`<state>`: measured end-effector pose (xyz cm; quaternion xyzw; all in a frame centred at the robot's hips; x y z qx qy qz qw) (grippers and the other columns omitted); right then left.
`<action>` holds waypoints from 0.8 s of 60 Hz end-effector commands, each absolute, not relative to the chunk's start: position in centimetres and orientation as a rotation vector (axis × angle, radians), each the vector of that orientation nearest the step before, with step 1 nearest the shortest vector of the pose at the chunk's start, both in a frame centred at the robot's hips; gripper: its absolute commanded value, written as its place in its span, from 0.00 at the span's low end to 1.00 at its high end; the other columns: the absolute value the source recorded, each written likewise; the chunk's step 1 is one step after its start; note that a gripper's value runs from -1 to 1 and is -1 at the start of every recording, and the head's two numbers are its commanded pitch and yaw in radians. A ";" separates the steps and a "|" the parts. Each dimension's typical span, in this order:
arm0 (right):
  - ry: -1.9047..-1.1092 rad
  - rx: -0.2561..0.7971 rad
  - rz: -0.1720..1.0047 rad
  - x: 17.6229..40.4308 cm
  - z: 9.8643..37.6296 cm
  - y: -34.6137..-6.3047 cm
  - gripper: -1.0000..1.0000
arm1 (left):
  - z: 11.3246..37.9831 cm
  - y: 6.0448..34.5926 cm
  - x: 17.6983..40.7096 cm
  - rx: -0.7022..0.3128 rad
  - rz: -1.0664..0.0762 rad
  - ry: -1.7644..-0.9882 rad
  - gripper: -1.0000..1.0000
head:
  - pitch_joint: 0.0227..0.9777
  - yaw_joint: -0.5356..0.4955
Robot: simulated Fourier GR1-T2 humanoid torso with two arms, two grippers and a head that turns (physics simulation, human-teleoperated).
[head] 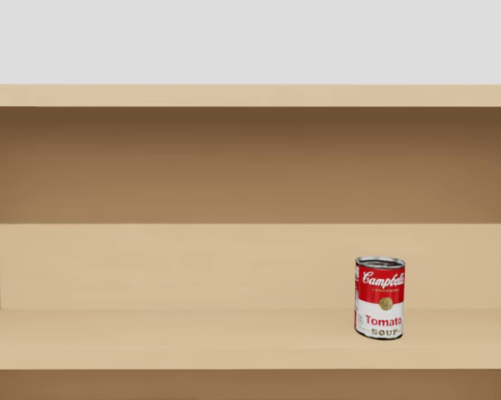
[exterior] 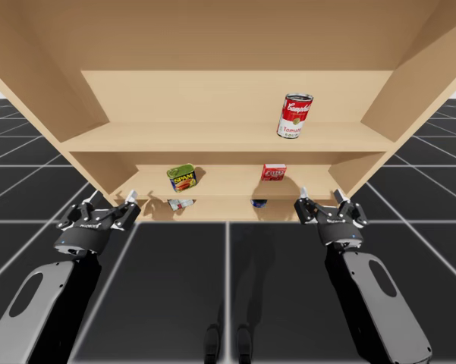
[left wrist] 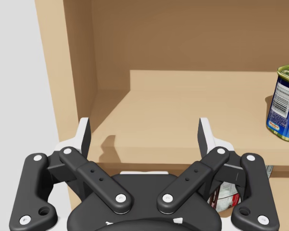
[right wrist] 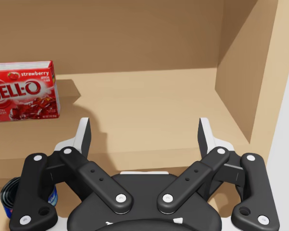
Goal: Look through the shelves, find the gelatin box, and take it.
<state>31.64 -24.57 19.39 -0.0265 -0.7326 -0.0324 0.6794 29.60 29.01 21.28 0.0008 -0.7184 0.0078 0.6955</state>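
Search step: my head faces the can (head: 379, 297). The box (right wrist: 22, 91) stands ahead of my right gripper (right wrist: 144, 126), fingers wide, as on my left gripper (left wrist: 144, 126). Next, reach it.

The wooden shelf unit (exterior: 228, 138) carried a red box (exterior: 273, 172) upright on its middle board. On that board, well left of the box, stood a green-topped blue tin (exterior: 181, 177). A board above the box stood a red-and-white can (exterior: 294, 115). A board below it sat a dark blue can (exterior: 259, 202) and, further left, a half-hidden white-and-red item (exterior: 180, 203).
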 end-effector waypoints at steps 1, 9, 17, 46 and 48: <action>-1.640 -0.043 -0.068 31.2 19.5 -24.5 0.00 | 21.3 29.0 29.6 0.003 0.019 -1.603 0.00 | 0.05 0.52; -1.617 -0.031 -0.040 31.2 19.8 -24.5 0.00 | 21.3 29.1 29.6 0.002 0.019 -1.604 0.00 | 0.07 0.52; -1.616 -0.033 -0.053 31.5 19.6 -24.5 0.00 | 21.3 29.1 29.6 0.003 0.018 -1.603 0.00 | 0.13 0.51; -1.593 -0.040 -0.035 32.0 18.8 -24.2 0.00 | 21.1 28.6 29.7 0.008 -0.004 -1.595 0.00 | 0.41 0.38; -1.593 -0.040 -0.034 32.0 18.8 -24.2 0.00 | 21.1 28.5 29.7 0.007 -0.005 -1.594 0.00 | 0.43 0.36</action>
